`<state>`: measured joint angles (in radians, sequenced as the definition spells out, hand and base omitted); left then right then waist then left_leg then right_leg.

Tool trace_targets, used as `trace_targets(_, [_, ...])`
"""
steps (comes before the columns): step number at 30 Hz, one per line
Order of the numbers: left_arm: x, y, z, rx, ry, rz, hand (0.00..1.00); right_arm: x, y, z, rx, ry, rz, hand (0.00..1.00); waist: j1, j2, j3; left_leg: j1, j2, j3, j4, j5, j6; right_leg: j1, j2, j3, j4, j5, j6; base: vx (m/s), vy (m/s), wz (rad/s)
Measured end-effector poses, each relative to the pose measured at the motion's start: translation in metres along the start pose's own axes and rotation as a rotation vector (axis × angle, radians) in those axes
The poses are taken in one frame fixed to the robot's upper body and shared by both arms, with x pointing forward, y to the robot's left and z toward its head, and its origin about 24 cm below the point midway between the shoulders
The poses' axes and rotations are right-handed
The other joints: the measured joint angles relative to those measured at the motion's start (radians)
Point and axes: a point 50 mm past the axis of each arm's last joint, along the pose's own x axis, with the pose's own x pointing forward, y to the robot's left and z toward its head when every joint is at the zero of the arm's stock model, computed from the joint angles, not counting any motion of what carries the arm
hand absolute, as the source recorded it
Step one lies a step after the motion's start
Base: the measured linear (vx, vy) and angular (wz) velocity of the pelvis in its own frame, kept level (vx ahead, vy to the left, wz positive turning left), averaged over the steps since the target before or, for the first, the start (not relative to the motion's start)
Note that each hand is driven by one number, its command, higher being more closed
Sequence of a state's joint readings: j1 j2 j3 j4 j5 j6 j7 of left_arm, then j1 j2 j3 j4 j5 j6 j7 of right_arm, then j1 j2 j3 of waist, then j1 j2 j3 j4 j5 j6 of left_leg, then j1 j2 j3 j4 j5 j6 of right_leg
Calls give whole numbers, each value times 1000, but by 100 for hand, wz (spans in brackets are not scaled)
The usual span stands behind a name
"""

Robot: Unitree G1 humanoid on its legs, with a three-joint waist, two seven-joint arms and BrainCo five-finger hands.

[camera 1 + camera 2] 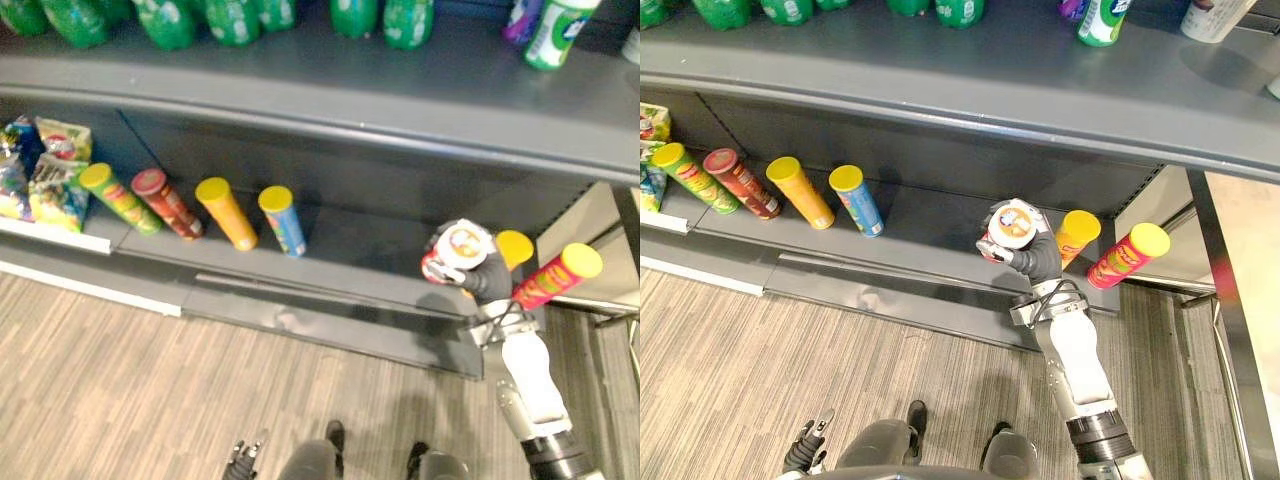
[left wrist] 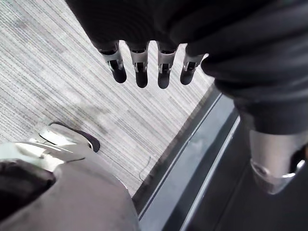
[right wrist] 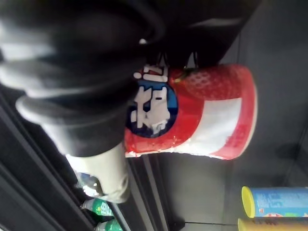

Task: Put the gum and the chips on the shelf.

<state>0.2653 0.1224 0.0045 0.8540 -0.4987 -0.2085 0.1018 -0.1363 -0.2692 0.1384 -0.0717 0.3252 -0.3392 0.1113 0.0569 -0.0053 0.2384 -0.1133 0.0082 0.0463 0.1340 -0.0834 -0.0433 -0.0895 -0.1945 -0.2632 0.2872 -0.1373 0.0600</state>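
Currently the gum tub (image 1: 1012,224), red and white with a strawberry print, is gripped in the right hand (image 1: 1038,258), fingers curled round it, over the lower shelf (image 1: 930,228). Whether the tub touches the shelf cannot be told. An orange chips can (image 1: 1077,236) and a pink-red chips can (image 1: 1128,256) are stood just beside it on the right. Further left, four more are lined up: green can (image 1: 695,178), red can (image 1: 740,183), yellow can (image 1: 800,192), blue can (image 1: 857,200). The left hand (image 2: 140,72) is hung low over the floor (image 2: 57,72), fingers straight, nothing held.
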Motion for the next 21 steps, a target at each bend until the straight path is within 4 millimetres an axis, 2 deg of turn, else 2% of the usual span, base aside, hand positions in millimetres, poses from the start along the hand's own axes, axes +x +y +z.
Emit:
trace_targets(2, [2,-1,6,-4,-19,9,0,11,6,0,-7,-11,32,100,7,-14,26,-12,3,38,-28,19,7,-15,4,28,-38,-1,2,-264,-35,-24])
trace_targets(4, [3,-3,10,-8,-35,14,0,15,11,0,-9,-17,51,100,8,-6,44,-32,9,68,-33,28,12,-29,8,41,-63,13,22,-249,-25,-20])
trace_targets(7, [5,-8,16,-13,-53,18,0,17,13,-3,-20,-7,46,100,0,1,52,-42,21,110,-56,52,9,-51,6,42,-69,18,27,-165,-5,7])
trace_targets(9, [6,-11,22,-17,-74,11,0,21,15,-2,-33,-13,47,100,0,-1,69,-43,22,110,-82,90,11,-64,9,42,-63,22,30,-81,-12,0])
trace_targets(16, [10,-18,33,-21,-109,-11,0,36,12,-4,-42,-16,4,100,11,-1,98,-57,20,99,-73,112,15,-75,2,25,-37,32,37,19,-1,9])
trace_targets(21, [11,-25,44,-31,-148,-37,0,47,10,-6,-85,-12,-3,100,24,2,135,-70,19,73,-43,115,19,-80,-5,6,2,19,27,55,-21,14])
